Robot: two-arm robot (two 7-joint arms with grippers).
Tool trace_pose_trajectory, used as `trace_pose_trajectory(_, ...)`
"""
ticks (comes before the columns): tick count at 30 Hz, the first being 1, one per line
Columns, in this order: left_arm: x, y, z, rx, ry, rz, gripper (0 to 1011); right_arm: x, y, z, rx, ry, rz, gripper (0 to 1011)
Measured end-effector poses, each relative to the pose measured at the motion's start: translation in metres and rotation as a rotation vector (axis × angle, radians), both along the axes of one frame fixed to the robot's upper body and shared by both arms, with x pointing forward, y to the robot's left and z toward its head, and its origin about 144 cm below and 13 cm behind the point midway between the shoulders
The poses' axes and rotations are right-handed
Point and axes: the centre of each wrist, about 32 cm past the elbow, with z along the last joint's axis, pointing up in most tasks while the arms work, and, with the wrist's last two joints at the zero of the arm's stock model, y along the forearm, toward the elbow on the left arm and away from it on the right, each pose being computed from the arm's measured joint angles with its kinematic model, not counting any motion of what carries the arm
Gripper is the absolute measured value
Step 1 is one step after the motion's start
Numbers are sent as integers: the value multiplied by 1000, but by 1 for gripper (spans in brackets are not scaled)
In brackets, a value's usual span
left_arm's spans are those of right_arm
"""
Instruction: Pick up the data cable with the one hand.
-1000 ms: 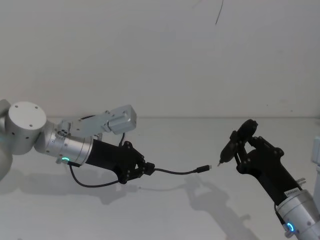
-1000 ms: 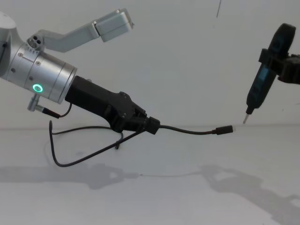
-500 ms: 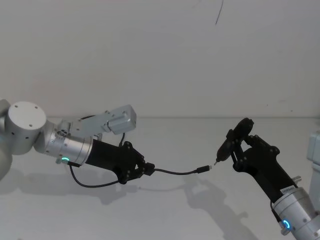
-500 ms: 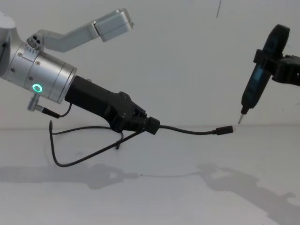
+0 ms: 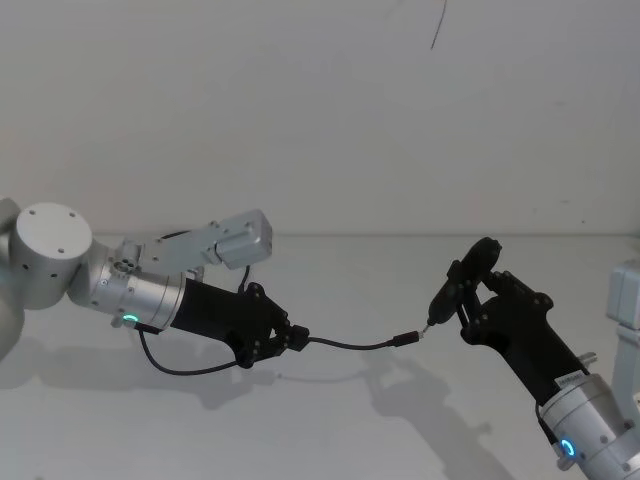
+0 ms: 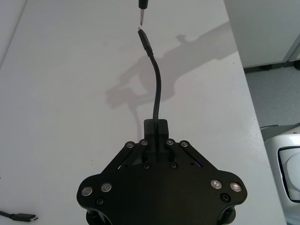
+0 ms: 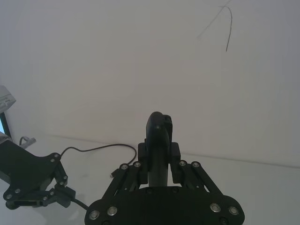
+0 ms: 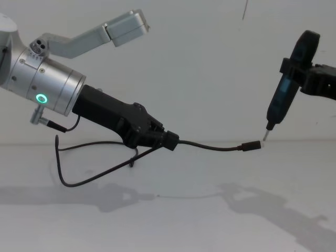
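Note:
The data cable (image 5: 350,345) is thin and black, and my left gripper (image 5: 295,339) is shut on it above the white table. Its free plug (image 8: 252,146) juts out to the right, while the rest loops down behind the left wrist (image 8: 79,181). In the left wrist view the cable (image 6: 156,89) curves out from the left gripper (image 6: 156,129). My right gripper (image 5: 470,295) is shut on a dark pen-like tool (image 8: 286,89). The tool's pointed tip (image 5: 429,324) sits just above and beside the plug.
The white tabletop (image 5: 330,420) meets a plain white wall with a thin dark line (image 5: 438,25) high up. A white part of my right arm shows at the right edge. The table's near edge drops to a grey floor.
My right gripper has carried the pen-like tool leftward and slightly down, so its tip is now almost at the cable's free plug. The left gripper and cable have stayed still.

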Motion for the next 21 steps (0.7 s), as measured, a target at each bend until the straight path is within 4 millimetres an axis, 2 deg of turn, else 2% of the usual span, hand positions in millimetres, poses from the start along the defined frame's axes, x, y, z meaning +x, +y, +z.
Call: trace_pose_trajectory(21,0,0,0,0,0,0,36,4,1,-1,5,11,0,263)
